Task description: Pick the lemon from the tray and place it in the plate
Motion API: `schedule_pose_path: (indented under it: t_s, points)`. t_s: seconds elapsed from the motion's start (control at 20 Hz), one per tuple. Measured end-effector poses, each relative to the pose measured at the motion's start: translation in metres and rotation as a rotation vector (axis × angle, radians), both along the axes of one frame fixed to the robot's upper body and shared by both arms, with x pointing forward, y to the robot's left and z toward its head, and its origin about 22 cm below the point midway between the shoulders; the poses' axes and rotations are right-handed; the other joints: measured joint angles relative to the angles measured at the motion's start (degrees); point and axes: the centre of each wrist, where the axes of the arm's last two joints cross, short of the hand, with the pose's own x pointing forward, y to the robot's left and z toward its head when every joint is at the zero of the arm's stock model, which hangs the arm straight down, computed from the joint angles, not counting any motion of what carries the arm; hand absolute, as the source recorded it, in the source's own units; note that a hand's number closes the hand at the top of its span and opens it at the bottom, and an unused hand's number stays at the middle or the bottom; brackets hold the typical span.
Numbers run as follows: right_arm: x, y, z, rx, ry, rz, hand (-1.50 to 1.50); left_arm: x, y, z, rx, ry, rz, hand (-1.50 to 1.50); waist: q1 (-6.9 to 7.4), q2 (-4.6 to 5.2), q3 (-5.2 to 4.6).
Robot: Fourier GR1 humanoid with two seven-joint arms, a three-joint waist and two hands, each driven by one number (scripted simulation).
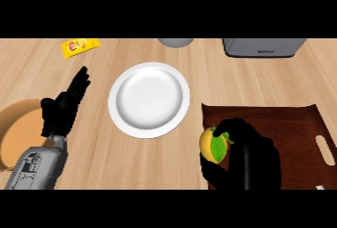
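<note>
The right robot hand (pixel 247 147) curls round the lemon (pixel 214 144), half hiding it.

Vantage: the single head view is looking steeply down from above the counter (pixel 197 53), as from the robot's own head.
Facing: it is pointing away from the robot, with both forearms entering from the lower edge.
Nearness: it is sitting close, taking in the plate (pixel 149 99) whole while cutting off the tray (pixel 263 111) below and the grey appliance (pixel 265 47) above.
Sharing: no second view is overlapping it.
</note>
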Motion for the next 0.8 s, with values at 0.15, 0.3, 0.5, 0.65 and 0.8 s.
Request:
schedule_pose_path:
  t_s: [0.15,0.3,0.5,0.65,0.8]
  points:
    - [0.015,0.022,0.009,0.034,0.003,0.057,1.5,0.003,-0.006,0.006,0.002,-0.002,-0.004,0.0,0.28,0.07,0.01]
    - [0.037,0.041,0.014,0.07,0.024,0.093,1.5,0.0,-0.008,0.004,0.005,-0.004,-0.006,0.0,0.69,0.15,0.02]
    - [0.07,0.066,0.013,0.095,0.059,0.13,1.5,-0.001,-0.012,-0.001,0.004,-0.003,-0.017,0.0,1.19,0.29,0.02]
    - [0.095,0.078,0.004,0.112,0.085,0.152,1.5,0.0,-0.016,0.006,0.003,-0.007,-0.022,0.0,1.52,0.37,0.04]
    - [0.12,0.091,0.004,0.11,0.116,0.155,1.5,0.003,-0.02,0.011,0.007,-0.013,-0.036,0.0,2.14,0.49,0.04]
